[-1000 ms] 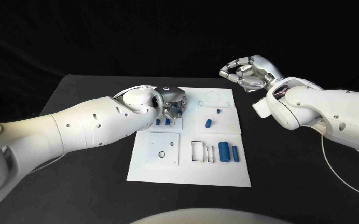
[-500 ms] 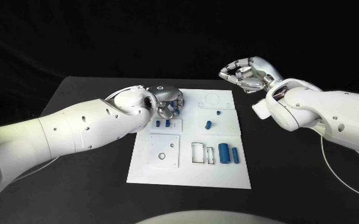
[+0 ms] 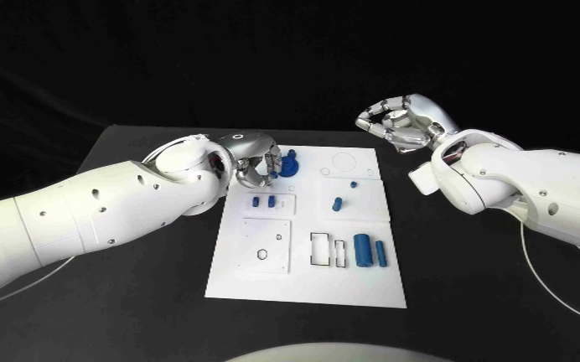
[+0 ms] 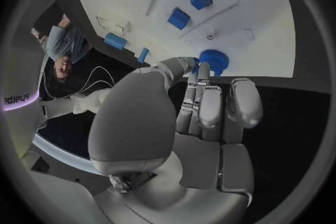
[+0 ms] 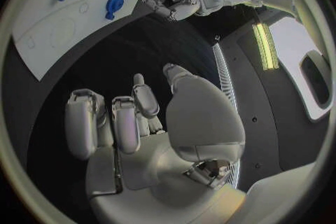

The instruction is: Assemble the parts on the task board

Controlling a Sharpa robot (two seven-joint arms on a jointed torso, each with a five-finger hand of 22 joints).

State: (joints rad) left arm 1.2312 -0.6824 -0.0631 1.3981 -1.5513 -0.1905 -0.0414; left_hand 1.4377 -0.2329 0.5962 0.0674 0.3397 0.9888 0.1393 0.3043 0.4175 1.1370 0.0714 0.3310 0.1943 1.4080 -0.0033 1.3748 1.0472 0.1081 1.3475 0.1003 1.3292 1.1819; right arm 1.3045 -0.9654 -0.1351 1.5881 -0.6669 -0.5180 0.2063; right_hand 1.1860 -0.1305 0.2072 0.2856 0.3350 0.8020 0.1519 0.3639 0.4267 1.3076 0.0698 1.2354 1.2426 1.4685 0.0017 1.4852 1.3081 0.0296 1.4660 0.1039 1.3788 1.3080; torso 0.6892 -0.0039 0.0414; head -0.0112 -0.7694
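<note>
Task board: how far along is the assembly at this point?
Early to middling. On the task board, small blue pegs already stand in its upper blocks. In hand: the left hand touches a round blue part at the board's far left corner. Left: two blue cylinders lie loose beside an empty rectangular slot. The right hand hangs curled, holding nothing.

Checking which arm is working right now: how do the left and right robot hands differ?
The left robot hand is low over the far-left corner of the task board, with a blue part at its fingertips; whether it grips it is unclear. The right robot hand is raised off the board's far-right corner, fingers curled on nothing. Both are silver, on white arms.
</note>
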